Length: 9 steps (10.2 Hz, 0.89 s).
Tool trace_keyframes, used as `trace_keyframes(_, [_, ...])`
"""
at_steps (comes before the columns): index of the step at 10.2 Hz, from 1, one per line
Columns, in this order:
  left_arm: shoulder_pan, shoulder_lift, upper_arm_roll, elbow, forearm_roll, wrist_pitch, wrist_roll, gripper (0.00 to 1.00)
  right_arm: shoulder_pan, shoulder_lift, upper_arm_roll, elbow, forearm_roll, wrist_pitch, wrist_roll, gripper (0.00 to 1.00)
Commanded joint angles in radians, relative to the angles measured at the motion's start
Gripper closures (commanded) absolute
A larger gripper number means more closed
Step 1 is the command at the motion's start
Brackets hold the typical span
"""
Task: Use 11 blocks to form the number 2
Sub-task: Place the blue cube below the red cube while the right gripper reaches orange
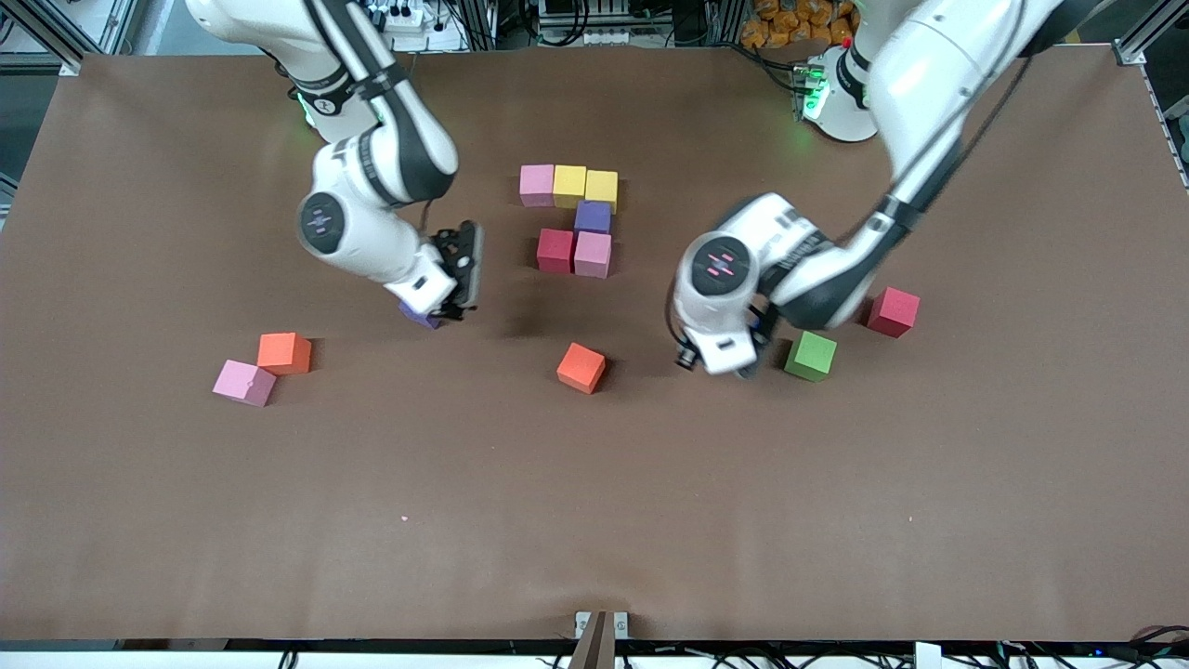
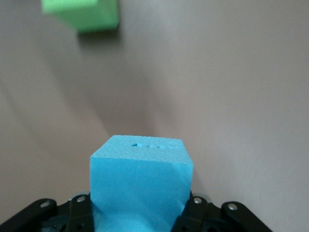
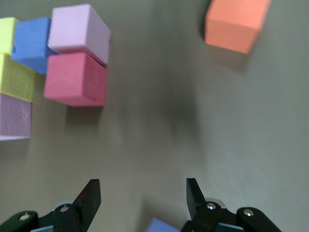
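Partly built, the number 2 [image 1: 576,218] of matte coloured cubes is seen at the middle of the brown desk [image 1: 594,520]. Its row farthest from the front camera is made of a pink matte cube [image 1: 537,183] and two yellow matte cubes [image 1: 585,186], all touching. A purple matte cube [image 1: 593,217] is set at six o'clock of the end yellow one. At six o'clock of that, a second pink cube [image 1: 593,254] is placed, with a dark red matte cube [image 1: 555,250] touching it at nine o'clock.

At four o'clock of the digit, the left gripper [image 1: 746,364] is held low over the desk, its jaws clenched on a cyan matte cube [image 2: 140,188]. A green matte cube [image 1: 810,356] is found just beside it at three o'clock, and a second red cube [image 1: 893,311] at two o'clock of the green one.

At eight o'clock of the digit, the right gripper [image 3: 142,195] is seen with its jaws released and spread; a second purple cube [image 1: 420,316] is partly hidden under it.

An orange matte cube [image 1: 581,367] lies at six o'clock of the digit. Well apart, toward the right arm's end, a second orange cube [image 1: 284,352] and a third pink cube [image 1: 244,382] are seen touching at a corner.
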Motion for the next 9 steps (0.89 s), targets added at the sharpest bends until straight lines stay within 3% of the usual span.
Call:
trace_keyframes(1, [-0.117, -0.021, 0.005, -0.005, 0.013, -0.019, -0.224, 0.78, -0.069, -0.029, 0.006, -0.034, -0.047, 0.000, -0.011, 0.24])
trace_keyframes(4, [-0.261, -0.020, 0.005, 0.033, -0.014, -0.019, -0.398, 0.78, -0.094, -0.042, -0.009, -0.106, -0.051, 0.005, 0.011, 0.21])
trace_keyframes(6, [-0.338, 0.006, 0.008, 0.094, -0.102, -0.017, -0.423, 0.78, -0.094, -0.045, -0.049, -0.131, -0.052, 0.011, 0.012, 0.18])
trace_keyframes(9, [-0.442, 0.058, 0.014, 0.175, -0.134, 0.013, -0.478, 0.78, -0.098, -0.055, -0.069, -0.169, -0.052, 0.017, 0.048, 0.03])
